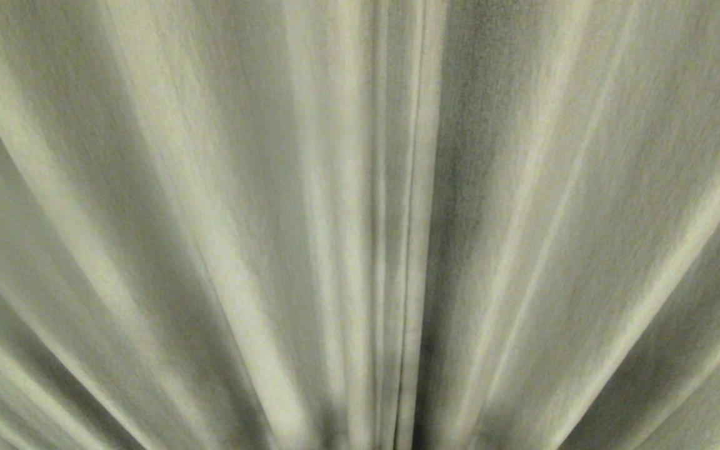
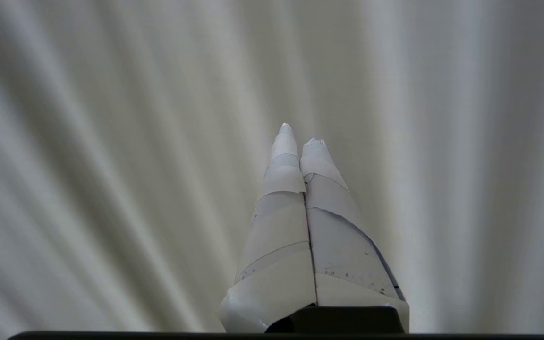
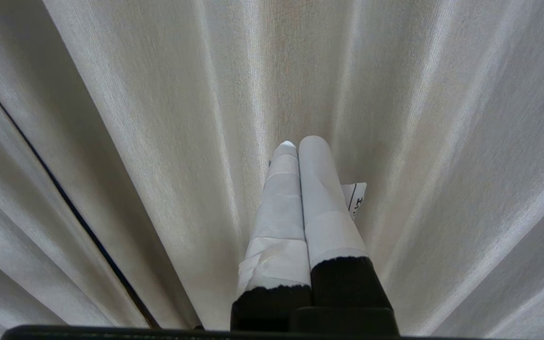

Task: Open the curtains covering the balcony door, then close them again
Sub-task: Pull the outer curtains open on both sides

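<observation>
Curtains [image 1: 210, 225]: two cream woven panels are filling the whole head view, hanging in long vertical pleats that are fanning outward toward the edges of the frame.
Meeting line [image 1: 415, 250]: the two hemmed straight edges are lying side by side just right of the centre of the head view, with only a thin dark seam showing between them; the panels are standing drawn together.
Balcony door: it is lying out of sight behind the fabric; no glass or frame is showing in any view.
Left gripper [image 2: 299, 134]: it is pointing at the pleated fabric in the left wrist view, its white-taped fingers [image 2: 281, 222] pressing flat against each other with the jaws closed and nothing between them. Whether the tips are touching the cloth cannot be told.
Right gripper [image 3: 300, 141]: it is likewise facing the fabric, jaws closed and empty, with white tape wrapping the fingers down to their black bases.
Paper tag [image 3: 356, 198]: a small white label with dark print is sticking out beside one finger of the right gripper.
Dark seam [image 3: 64, 203]: in the right wrist view a thin dark line is running diagonally between two folds, well apart from the fingertips.
</observation>
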Robot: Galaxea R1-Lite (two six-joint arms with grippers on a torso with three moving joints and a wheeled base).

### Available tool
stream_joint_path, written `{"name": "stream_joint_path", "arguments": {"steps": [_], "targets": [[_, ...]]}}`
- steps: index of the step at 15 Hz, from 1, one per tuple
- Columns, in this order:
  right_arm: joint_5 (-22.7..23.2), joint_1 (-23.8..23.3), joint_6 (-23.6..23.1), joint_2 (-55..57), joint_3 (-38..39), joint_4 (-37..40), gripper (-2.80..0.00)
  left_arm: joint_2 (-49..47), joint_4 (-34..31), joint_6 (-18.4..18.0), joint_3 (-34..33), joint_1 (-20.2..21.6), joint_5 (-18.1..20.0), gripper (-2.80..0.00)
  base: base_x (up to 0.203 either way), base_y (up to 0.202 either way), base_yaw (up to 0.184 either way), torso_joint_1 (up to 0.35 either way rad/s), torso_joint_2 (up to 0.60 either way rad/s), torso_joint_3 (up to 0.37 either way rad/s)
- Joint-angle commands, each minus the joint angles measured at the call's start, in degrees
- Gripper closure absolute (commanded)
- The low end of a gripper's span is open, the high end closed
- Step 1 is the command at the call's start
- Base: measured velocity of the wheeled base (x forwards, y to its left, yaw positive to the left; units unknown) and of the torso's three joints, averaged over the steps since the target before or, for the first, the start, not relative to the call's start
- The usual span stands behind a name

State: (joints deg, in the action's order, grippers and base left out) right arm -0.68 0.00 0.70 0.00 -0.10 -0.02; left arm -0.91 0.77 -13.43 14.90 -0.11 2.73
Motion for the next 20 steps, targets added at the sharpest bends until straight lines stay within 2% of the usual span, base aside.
{"name": "stream_joint_path", "arguments": {"steps": [1,3,5,7,10,14,18,20], "targets": [[-0.02,0.00,0.01,0.00,0.01,0.02,0.00,-3.92,-6.51,0.78,5.61,-0.06,3.78,0.00,0.000,0.000,0.000,0.000,0.00,0.000],[-0.02,0.00,0.01,0.00,0.01,0.01,0.00,-10.57,-10.21,1.70,10.83,-0.70,11.18,0.00,0.000,0.000,0.000,0.000,0.00,0.000],[-0.02,0.00,0.01,0.00,0.01,-0.06,0.00,-18.78,-12.63,1.92,16.27,-2.81,16.96,0.00,0.000,0.000,0.000,0.000,0.00,0.000],[-0.02,0.00,0.01,0.00,0.01,0.02,0.00,-27.16,-14.41,1.98,21.65,-8.79,20.04,0.00,0.000,0.000,0.000,0.000,0.00,0.000],[-0.02,0.00,0.01,0.00,0.01,0.02,0.00,-36.54,-18.35,1.83,28.79,-17.29,21.48,0.00,0.000,0.000,0.000,0.000,0.00,0.000],[-0.02,0.00,0.01,0.00,0.01,0.02,0.00,-43.55,-17.34,1.99,31.55,-26.82,21.75,0.00,0.000,0.000,0.000,0.000,0.00,0.000],[-0.02,0.00,0.01,0.00,0.01,0.01,0.00,-49.25,-17.16,1.45,35.88,-30.78,21.76,0.00,0.000,0.000,0.000,0.000,0.00,0.000],[-0.02,0.00,0.01,0.00,0.01,-0.06,0.00,-54.00,-17.19,0.05,39.45,-31.97,21.65,0.00,0.000,0.000,0.000,0.000,0.00,0.000]]}}
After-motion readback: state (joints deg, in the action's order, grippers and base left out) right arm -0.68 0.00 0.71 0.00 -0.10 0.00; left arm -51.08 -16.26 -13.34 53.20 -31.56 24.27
